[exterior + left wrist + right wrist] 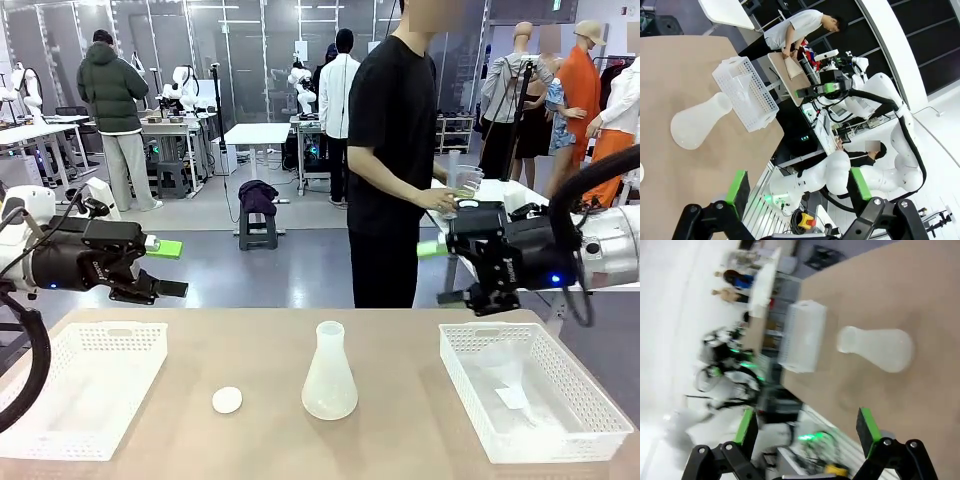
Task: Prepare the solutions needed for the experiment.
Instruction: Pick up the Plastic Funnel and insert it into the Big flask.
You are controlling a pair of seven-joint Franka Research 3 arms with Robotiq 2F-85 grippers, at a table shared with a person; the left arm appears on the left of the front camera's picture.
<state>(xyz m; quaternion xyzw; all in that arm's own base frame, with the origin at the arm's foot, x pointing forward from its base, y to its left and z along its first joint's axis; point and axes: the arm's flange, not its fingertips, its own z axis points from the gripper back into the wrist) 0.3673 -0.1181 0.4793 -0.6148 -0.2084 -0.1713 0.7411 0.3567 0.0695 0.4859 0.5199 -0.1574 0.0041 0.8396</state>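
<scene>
A translucent white conical flask (329, 372) stands upright at the middle of the tan table (400, 440); it also lies in the left wrist view (697, 125) and the right wrist view (877, 347). The solutions are out of view; I make out no liquid in the flask. My left gripper (170, 268) hovers open above the table's far left, well apart from the flask, its green pads (737, 187) spread wide. At the far right my right gripper (442, 272) also hangs open and empty, its pads (866, 427) apart.
A small round white disc (227, 400) lies left of the flask. White mesh baskets sit at the left (85, 385) and right (530, 390) of the table. A person in black (390, 150) stands at the far side, turned toward another table, hands on a clear cup (462, 180).
</scene>
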